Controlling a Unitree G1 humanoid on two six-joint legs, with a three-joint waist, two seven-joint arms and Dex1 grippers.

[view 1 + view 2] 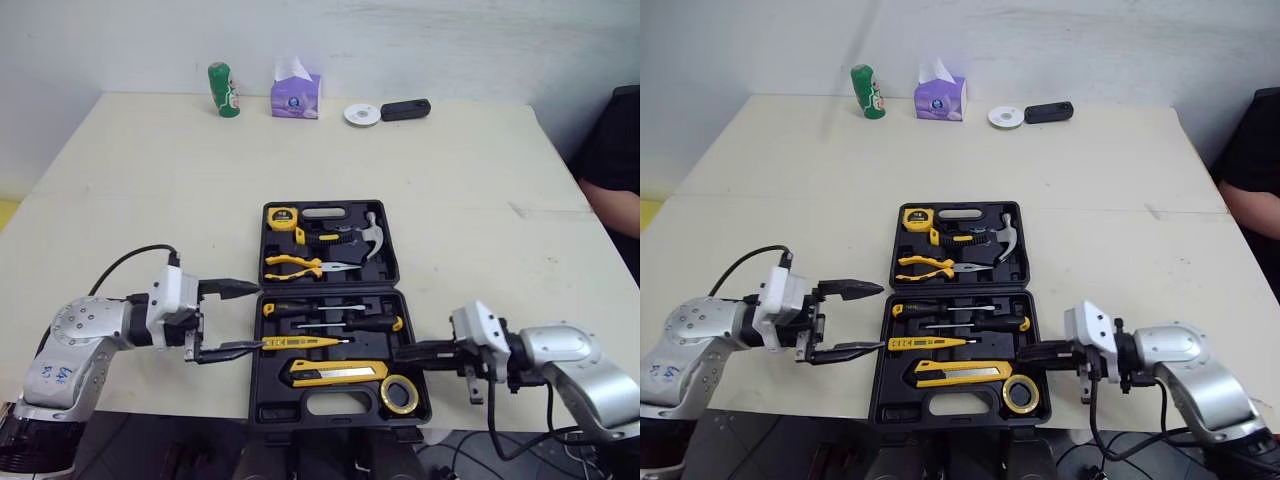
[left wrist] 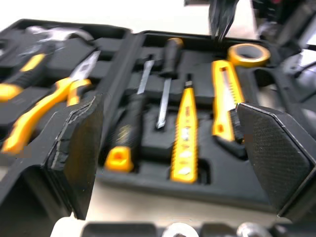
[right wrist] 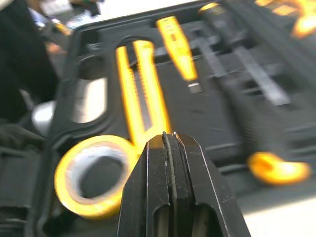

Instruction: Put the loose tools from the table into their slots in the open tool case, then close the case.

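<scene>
The black tool case [image 1: 330,410] lies open at the table's near edge. Its far half holds a tape measure [image 1: 281,217], pliers [image 1: 296,264] and a hammer [image 1: 368,238]. Screwdrivers [image 1: 330,322], a yellow tester pen [image 1: 305,342], a utility knife [image 1: 335,373] and a yellow tape roll [image 1: 398,392] sit in the near half. My left gripper [image 1: 256,317] is open at the case's left side, with nothing between its fingers [image 2: 76,148]. My right gripper [image 3: 168,137] is shut and empty, its tip at the case's right rim just above the tape roll [image 3: 66,190].
Along the table's far edge stand a green can [image 1: 223,90], a purple tissue box [image 1: 296,95], a white disc [image 1: 362,114] and a black device [image 1: 405,109]. A person's arm [image 1: 612,205] rests at the right side. The case sits close to the front table edge.
</scene>
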